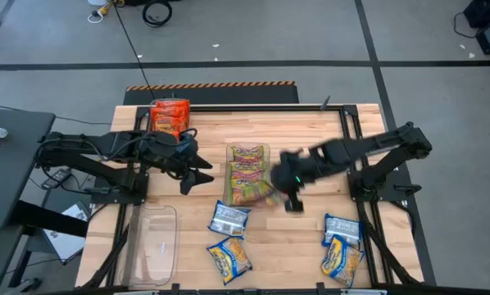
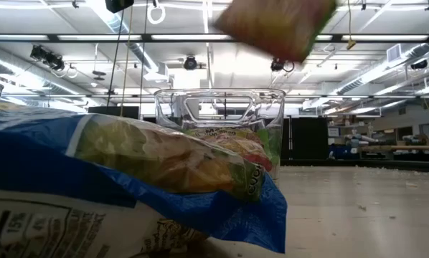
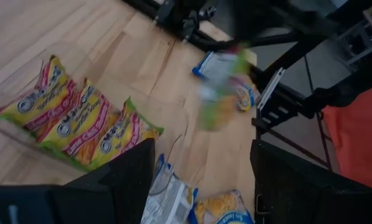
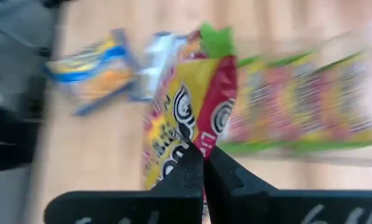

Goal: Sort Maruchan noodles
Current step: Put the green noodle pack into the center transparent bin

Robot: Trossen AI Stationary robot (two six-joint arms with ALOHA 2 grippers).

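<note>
the right gripper is clenched on a yellow-pink-green packet, its two dark fingers pinched together on the packet's lower edge in the right wrist view. the packet stands up from the fingertips, long axis running away from the gripper, green end farthest from it. in the high view this held packet shows as a blur at the gripper's left side, over the near right corner of the clear bin in the middle of the wooden table. the low view shows it lifted above the bin's rim.

inside that bin lie more yellow-pink-green packets, side by side, their long axes across the bin.

the left gripper hangs just left of the bin with its fingers spread apart, holding nothing.

orange-red packets sit at the table's far left edge. blue-yellow-white packets lie on the near side: a pair in front of the bin and another pair at the near right. an empty clear bin sits near left.
</note>
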